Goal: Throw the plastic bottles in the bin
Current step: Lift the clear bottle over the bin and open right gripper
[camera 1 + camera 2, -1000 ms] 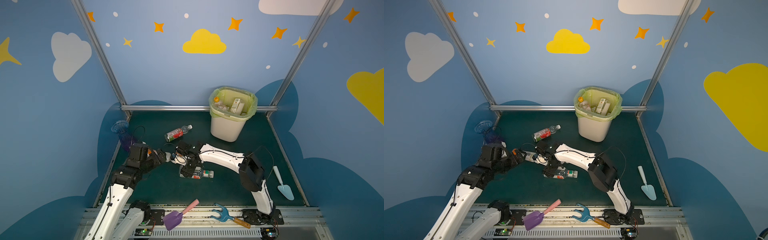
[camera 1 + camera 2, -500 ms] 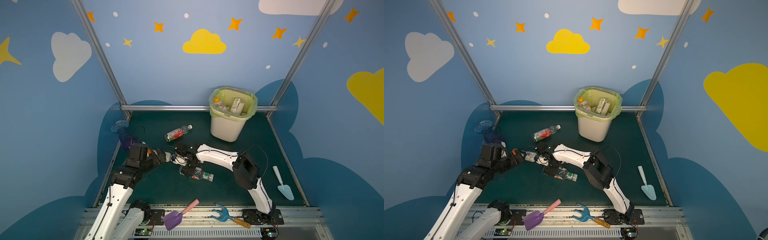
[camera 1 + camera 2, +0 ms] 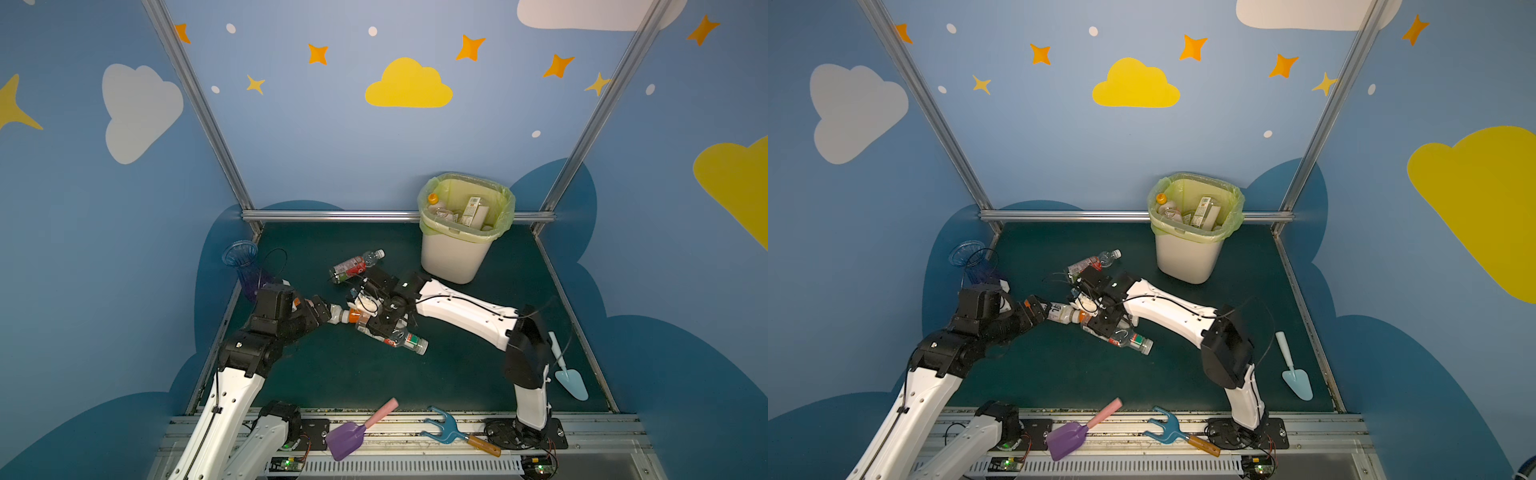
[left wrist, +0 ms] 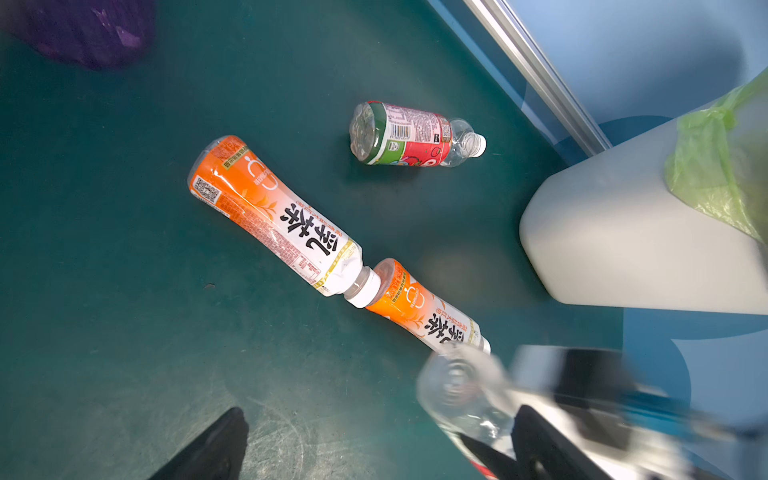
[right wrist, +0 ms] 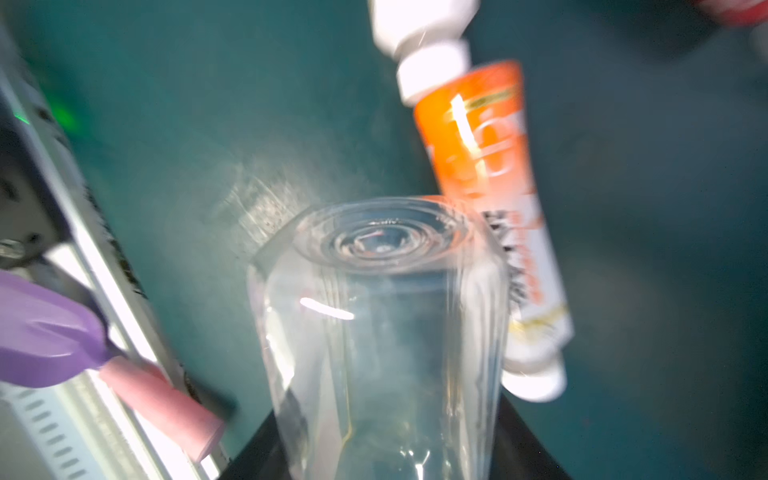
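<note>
A clear bottle [image 3: 399,338] with a red and green label is held above the green mat in both top views. My right gripper [image 5: 386,449] is shut on its body [image 5: 382,311], one dark finger on each side. Two orange-label bottles [image 4: 270,216] [image 4: 424,307] lie end to end beside it. My left gripper [image 3: 326,312] stands open just left of them, with nothing between its fingers [image 4: 208,449]. A red-label bottle [image 3: 351,266] lies farther back. The cream bin [image 3: 453,257] with its yellow-green bag stands at the back right and holds several pieces of rubbish.
A ribbed blue-purple vase [image 3: 245,266] stands at the left wall. A purple shovel [image 3: 361,428] and a blue fork [image 3: 444,428] lie on the front rail. A pale blue trowel [image 3: 567,370] lies by the right arm. A metal rail [image 3: 374,216] runs along the back.
My right arm has risen a little and its jaws have narrowed onto the clear bottle. The left arm has stayed still and open.
</note>
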{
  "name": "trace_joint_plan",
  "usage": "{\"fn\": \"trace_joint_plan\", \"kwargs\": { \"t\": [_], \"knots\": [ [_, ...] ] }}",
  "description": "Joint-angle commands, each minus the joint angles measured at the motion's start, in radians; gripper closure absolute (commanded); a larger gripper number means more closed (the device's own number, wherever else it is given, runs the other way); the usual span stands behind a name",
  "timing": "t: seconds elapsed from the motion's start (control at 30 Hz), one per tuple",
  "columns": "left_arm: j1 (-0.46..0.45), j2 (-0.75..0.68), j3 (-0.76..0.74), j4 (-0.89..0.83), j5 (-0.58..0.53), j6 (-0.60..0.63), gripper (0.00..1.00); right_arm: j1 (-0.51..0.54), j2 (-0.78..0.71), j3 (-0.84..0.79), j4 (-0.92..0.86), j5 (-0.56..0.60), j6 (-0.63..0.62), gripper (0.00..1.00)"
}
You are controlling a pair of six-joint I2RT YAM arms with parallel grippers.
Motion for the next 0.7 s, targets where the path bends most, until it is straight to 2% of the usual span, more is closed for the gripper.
{"fn": "trace_joint_plan", "kwargs": {
  "t": [0.0,0.17,0.37,0.47,0.67],
  "knots": [
    [0.005,0.0,0.035,-0.006,0.0,0.012,0.0,-0.024,-0.099,0.037,0.005,0.036,0.017,0.5],
    [0.005,0.038,0.088,-0.012,0.029,0.034,0.0,-0.04,-0.24,0.043,0.072,0.162,0.031,0.5],
    [0.002,0.146,0.203,-0.02,0.083,0.084,0.0,-0.096,-0.405,0.039,0.254,0.203,0.032,0.5],
    [-0.016,0.187,0.226,0.034,0.115,0.081,0.0,-0.146,-0.482,0.019,0.396,0.23,0.036,0.52],
    [-0.101,0.286,0.27,0.119,0.097,0.084,0.0,-0.251,-0.605,-0.104,0.843,0.268,-0.03,0.54]
  ]
}}
